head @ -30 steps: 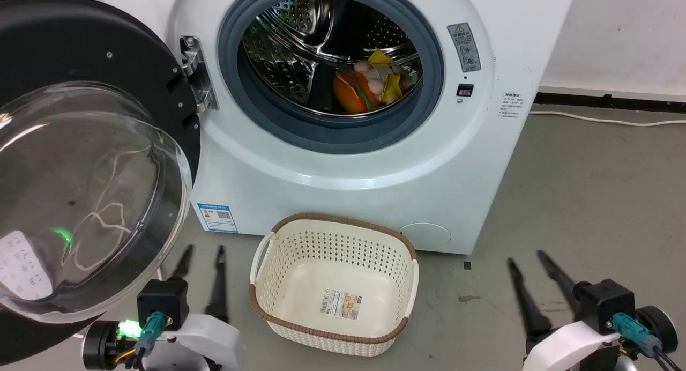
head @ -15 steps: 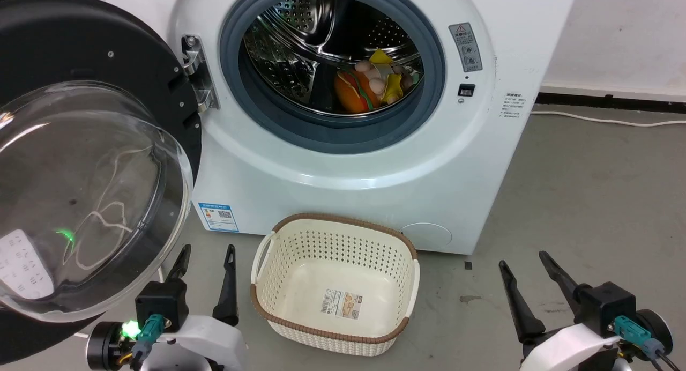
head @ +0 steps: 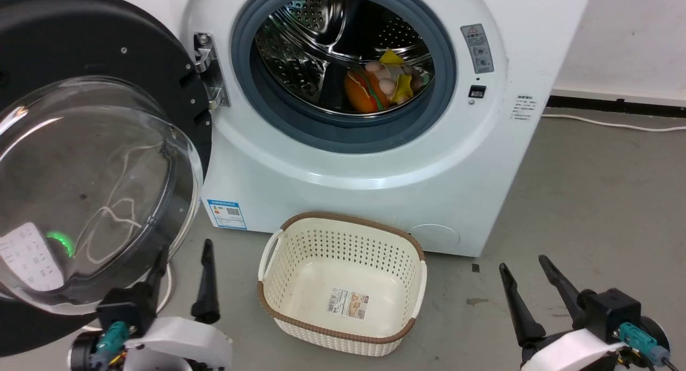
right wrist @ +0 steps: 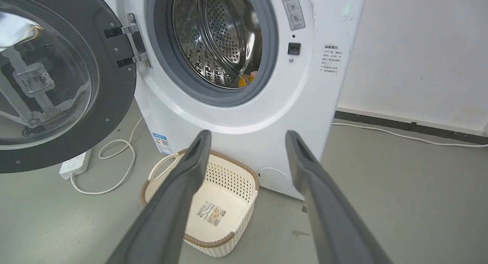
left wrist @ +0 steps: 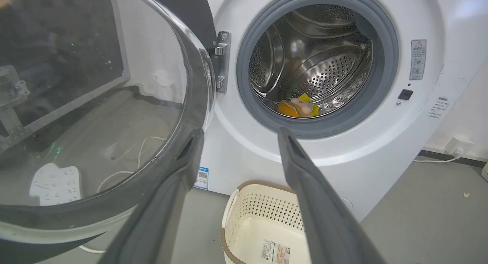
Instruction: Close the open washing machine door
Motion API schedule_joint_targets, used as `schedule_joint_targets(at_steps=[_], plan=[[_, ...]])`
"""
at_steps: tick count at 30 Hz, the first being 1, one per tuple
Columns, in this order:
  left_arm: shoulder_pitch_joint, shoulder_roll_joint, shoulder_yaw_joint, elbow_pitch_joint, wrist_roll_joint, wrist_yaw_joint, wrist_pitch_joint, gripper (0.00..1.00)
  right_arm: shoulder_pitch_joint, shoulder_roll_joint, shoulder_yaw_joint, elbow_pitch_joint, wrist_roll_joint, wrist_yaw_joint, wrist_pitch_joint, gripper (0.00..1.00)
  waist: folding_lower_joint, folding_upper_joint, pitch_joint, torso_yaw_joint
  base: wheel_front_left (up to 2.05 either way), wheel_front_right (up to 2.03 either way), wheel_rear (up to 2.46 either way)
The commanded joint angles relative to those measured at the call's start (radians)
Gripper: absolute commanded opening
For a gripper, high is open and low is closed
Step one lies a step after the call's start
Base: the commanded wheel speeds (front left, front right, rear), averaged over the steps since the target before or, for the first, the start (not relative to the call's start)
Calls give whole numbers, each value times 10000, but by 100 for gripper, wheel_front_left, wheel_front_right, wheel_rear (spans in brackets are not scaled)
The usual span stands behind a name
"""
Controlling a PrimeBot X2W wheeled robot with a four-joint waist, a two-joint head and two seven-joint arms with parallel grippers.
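The big white front-loading washing machine point(head: 364, 199) fills the upper centre, its round black-rimmed glass door point(head: 96, 188) open at frame left; a cream perforated plastic basket point(head: 348, 343) sits before it, lower centre.

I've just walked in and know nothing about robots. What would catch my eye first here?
The washing machine door, a black-rimmed glass bowl, hangs wide open at the head view's left. Beside it the washing machine bares its steel drum, with orange and yellow items inside. A cream basket sits on the floor before it, between the open left pincer and right pincer.
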Motion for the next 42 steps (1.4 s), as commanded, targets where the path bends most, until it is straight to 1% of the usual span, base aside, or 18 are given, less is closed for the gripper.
schedule_joint_targets(at_steps=[1,10,19,24,31,32,33,34,36,37,39,40,41,42], plan=[[144,2,127,-117,-182,34,-100,100,127,0,21,73,150,2,-100,100,0,0,0,50,0,0,0],[161,2,874,-669,-831,96,-289,100,214,0,18,216,459,2,-288,100,0,0,4,454,0,0,0],[0,1,1909,-1011,-1512,95,-476,100,272,0,-59,403,883,3,-475,100,0,0,49,985,0,0,0],[-191,1,2619,-978,-1821,-37,-581,100,271,0,-94,478,1074,3,-580,100,0,0,130,1226,0,0,0],[-561,47,3699,-649,-2226,-364,-727,100,235,0,-129,598,1289,4,-726,100,0,0,325,1453,0,0,0],[-640,77,3876,-592,-2316,-394,-748,97,231,0,-141,619,1314,4,-747,100,0,0,360,1484,0,0,0],[-721,107,4055,-530,-2418,-421,-769,76,227,0,-153,641,1339,4,-768,100,0,0,392,1515,0,0,0],[-789,142,4225,-462,-2517,-445,-790,62,223,0,-163,665,1365,4,-789,100,0,0,423,1543,0,0,0],[-928,216,4575,-324,-2738,-489,-832,63,209,0,-187,711,1419,4,-831,100,0,0,503,1601,0,0,0],[-980,265,4730,-246,-2824,-511,-853,49,201,0,-200,734,1444,4,-852,100,0,0,529,1631,0,0,0],[-1070,374,5011,-83,-3008,-555,-895,37,185,0,-220,773,1494,4,-894,100,0,0,599,1688,0,0,0],[-1127,427,5145,2,-3116,-575,-916,16,175,0,-235,790,1514,4,-915,100,0,0,633,1722,0,0,0],[-1184,487,5266,97,-3226,-595,-936,0,167,0,-253,806,1534,4,-935,100,0,0,665,1759,0,0,0],[-1223,560,5360,197,-3319,-615,-957,0,161,0,-271,818,1554,5,-956,100,0,0,700,1795,0,0,0]])
